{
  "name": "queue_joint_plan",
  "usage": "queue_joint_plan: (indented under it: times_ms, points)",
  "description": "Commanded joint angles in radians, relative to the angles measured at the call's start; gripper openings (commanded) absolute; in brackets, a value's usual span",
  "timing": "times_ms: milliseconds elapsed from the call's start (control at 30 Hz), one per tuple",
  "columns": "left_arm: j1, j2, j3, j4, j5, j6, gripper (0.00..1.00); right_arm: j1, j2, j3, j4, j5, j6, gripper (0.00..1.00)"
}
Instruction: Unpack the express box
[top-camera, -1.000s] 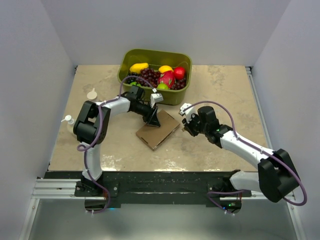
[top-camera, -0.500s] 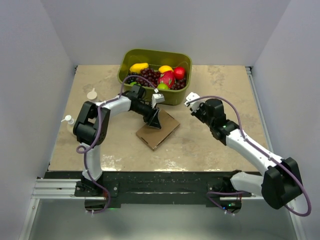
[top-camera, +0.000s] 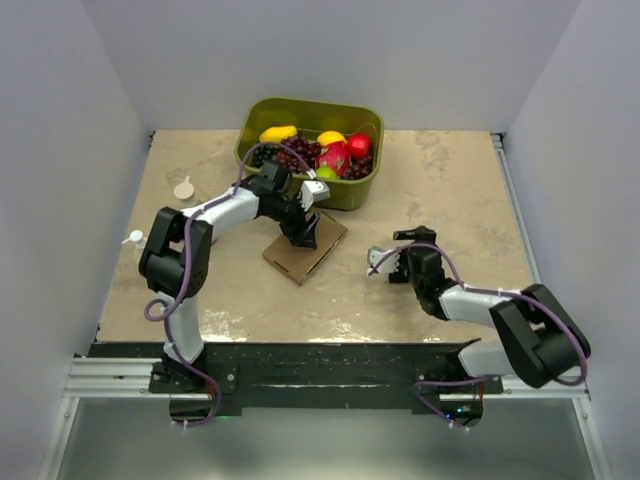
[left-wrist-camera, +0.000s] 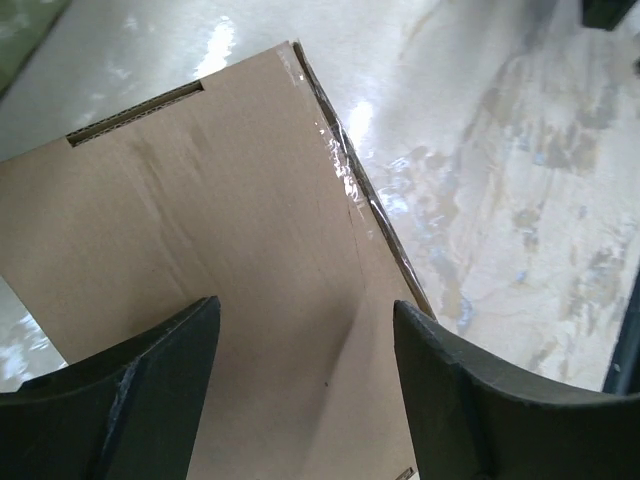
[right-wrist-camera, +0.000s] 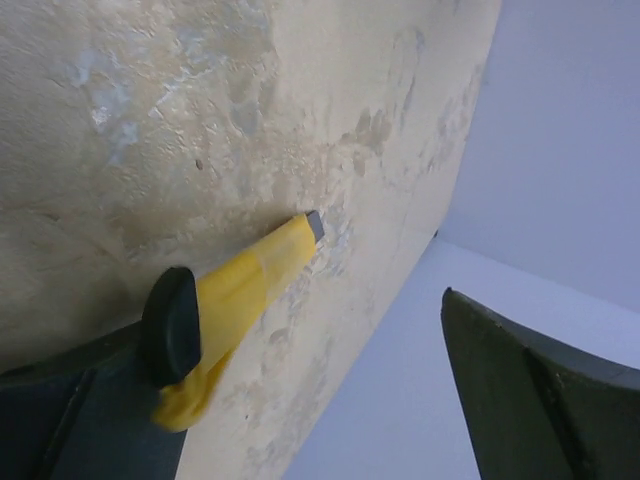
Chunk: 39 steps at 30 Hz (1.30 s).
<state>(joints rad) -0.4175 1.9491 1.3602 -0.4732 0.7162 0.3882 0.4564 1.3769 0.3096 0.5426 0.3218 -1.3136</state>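
where the left gripper (left-wrist-camera: 300, 320) holds its fingers (left-wrist-camera: 150, 390) well apart with nothing gripped, it hangs just over the express box (top-camera: 300, 262), which lies flat on the table (top-camera: 450, 180) near the green tub (top-camera: 352, 194). the right gripper (right-wrist-camera: 315, 300) is spread wide, low over the table, with a yellow knife (right-wrist-camera: 250, 290) beside one finger, unclamped.

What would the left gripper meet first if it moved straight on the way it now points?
Most likely the express box: its flat cardboard face lies directly ahead of the open fingers.
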Motion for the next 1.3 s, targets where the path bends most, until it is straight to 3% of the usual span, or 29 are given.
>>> queue_joint_plan:
  times_ms: [0,100,200,367,467,733,933,1133,1167,1267]
  points:
    - [0.002,-0.061,0.019,0.034,-0.087,0.000,0.75,-0.008,-0.177,0.183,-0.279,-0.036,0.104,0.99]
    - [0.002,-0.102,0.014,0.054,-0.063,-0.051,0.76,-0.007,-0.220,0.413,-0.569,-0.130,0.418,0.99]
    - [0.003,-0.151,0.014,0.065,-0.066,-0.124,0.76,-0.007,-0.156,0.660,-0.750,-0.234,0.787,0.99]
    - [0.013,-0.234,-0.047,0.108,-0.313,-0.291,0.82,-0.007,0.118,0.905,-0.863,-0.392,1.274,0.98]
    - [0.031,-0.248,-0.090,0.113,-0.403,-0.324,0.84,-0.008,0.232,0.965,-0.873,-0.428,1.423,0.96]
    - [0.098,-0.214,-0.217,0.151,-0.373,-0.380,0.86,-0.005,0.341,1.002,-0.937,-0.517,1.537,0.86]
    - [0.100,-0.207,-0.308,0.171,-0.272,-0.541,0.84,-0.004,0.341,0.918,-0.897,-0.616,1.672,0.80]
    - [0.100,-0.283,-0.505,0.226,-0.189,-0.794,0.66,-0.002,0.363,0.844,-0.876,-0.653,1.738,0.74]
    - [0.100,-0.303,-0.527,0.231,-0.181,-0.816,0.59,-0.004,0.364,0.829,-0.862,-0.655,1.745,0.74]
    - [0.100,-0.325,-0.576,0.239,-0.159,-0.844,0.53,0.001,0.366,0.801,-0.831,-0.685,1.760,0.66]
